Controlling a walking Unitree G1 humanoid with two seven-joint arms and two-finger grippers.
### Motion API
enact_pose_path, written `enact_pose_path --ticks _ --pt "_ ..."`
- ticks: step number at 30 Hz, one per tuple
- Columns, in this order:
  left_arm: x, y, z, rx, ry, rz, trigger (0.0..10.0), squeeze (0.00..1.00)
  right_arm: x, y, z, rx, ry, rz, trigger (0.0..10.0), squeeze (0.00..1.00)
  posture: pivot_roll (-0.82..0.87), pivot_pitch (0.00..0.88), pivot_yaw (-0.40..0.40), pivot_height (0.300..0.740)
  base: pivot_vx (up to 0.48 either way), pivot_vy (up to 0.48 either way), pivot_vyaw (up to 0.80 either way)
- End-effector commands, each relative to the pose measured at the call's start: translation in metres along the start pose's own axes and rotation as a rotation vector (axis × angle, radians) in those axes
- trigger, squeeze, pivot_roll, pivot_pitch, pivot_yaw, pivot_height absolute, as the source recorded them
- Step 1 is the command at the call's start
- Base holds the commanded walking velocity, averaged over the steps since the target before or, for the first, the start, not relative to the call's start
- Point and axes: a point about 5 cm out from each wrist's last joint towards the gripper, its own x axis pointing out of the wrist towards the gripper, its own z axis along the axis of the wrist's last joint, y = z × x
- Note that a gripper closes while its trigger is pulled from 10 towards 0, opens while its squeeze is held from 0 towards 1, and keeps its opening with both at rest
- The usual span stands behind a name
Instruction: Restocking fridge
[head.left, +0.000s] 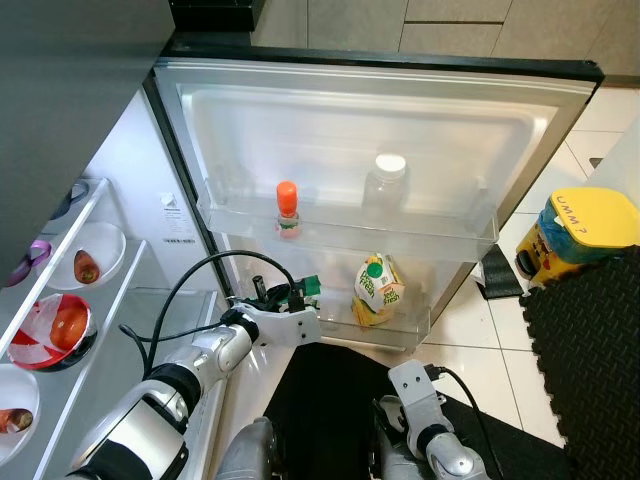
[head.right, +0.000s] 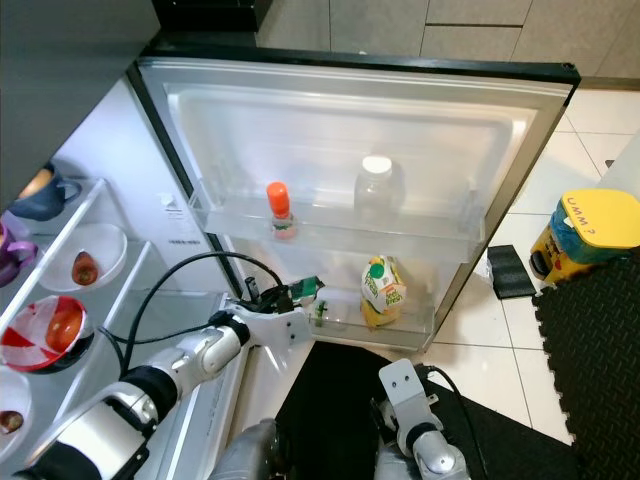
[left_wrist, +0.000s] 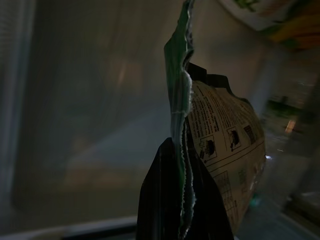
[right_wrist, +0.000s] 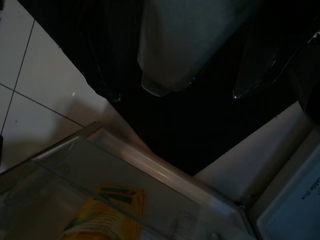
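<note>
A: What occupies the centre of the frame?
B: An open fridge door (head.left: 520, 130), seen from above. Its upper door shelf (head.left: 350, 232) carries an orange-capped bottle (head.left: 287, 208) and, well apart to the right, a clear white-lidded jar (head.left: 385, 185). The lower door shelf (head.left: 415, 322) holds a green-and-yellow carton (head.left: 377, 290).

A: Where is the left claw (head.left: 300, 296)?
B: Lower centre of the frame, at the left end of the lower door shelf. Its two black fingers (left_wrist: 165, 200) are clamped on the edge of a green packet (left_wrist: 220, 145); the left wrist view shows the crimped seam pinched between them, printed panel facing right.

A: And the right claw?
B: The right arm (head.left: 425, 410) hangs at the bottom of the frame, over a black floor mat (head.left: 590, 350). Whether that claw is open or closed cannot be told; its wrist view is dark.

A: What lies at the left edge?
B: Fridge interior shelves (head.left: 100, 260) with bowls (head.left: 60, 330) of red fruit.

A: At the right edge?
B: A yellow-lidded container (head.left: 585, 235) on the tiled floor (head.left: 480, 330).
</note>
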Motion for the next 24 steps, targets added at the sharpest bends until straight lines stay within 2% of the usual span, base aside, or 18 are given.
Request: enact_pose_path --ticks 1,10,13,24 --pt "-0.0013 0.0084 -0.0051 0.044 -0.004 0.025 10.0 0.00 -0.0091 0.0093 -0.0209 0.007 0.088 0.028 10.0 0.00 -0.12 0.216 0.079 0.651 0.000 0.000 0.00" --pt "0.0041 0.0082 -0.0007 0.139 -0.028 -0.015 10.0 0.00 -0.0088 0.0079 -0.0200 0.002 0.083 0.020 10.0 0.00 -0.12 0.235 0.099 0.651 0.000 0.000 0.00" --pt "0.0047 0.0091 -0.0033 0.207 -0.025 -0.043 10.0 0.00 -0.0093 0.0082 -0.0197 0.000 0.074 0.017 10.0 0.00 -0.13 0.264 0.122 0.651 0.000 0.000 0.00" --pt "0.0056 0.0042 -0.0023 0.254 -0.027 -0.094 10.0 0.00 -0.0133 0.0101 -0.0247 0.005 0.076 0.004 10.0 0.00 -0.16 0.299 0.156 0.651 0.000 0.000 0.00"
